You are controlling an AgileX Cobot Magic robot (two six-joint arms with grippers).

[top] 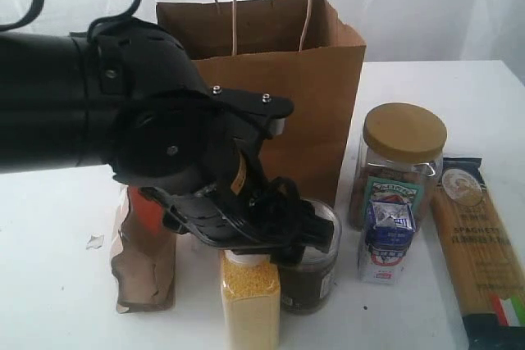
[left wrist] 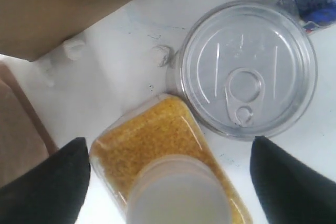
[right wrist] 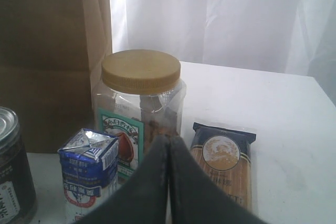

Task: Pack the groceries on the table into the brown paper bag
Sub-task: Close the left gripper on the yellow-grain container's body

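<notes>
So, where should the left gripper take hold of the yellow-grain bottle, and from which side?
From above, I would say, closing on the body just under the white cap: the yellow-grain bottle stands upright, and the open left gripper hangs over it.

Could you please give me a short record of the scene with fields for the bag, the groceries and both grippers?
bag: upright on the table, behind the groceries
on table: pouch, bottle, dark jar, clear jar, carton, spaghetti
packed: none of these six
left gripper: open, above the bottle, a finger on each side of its cap
right gripper: shut, empty, facing the clear jar and carton
</notes>
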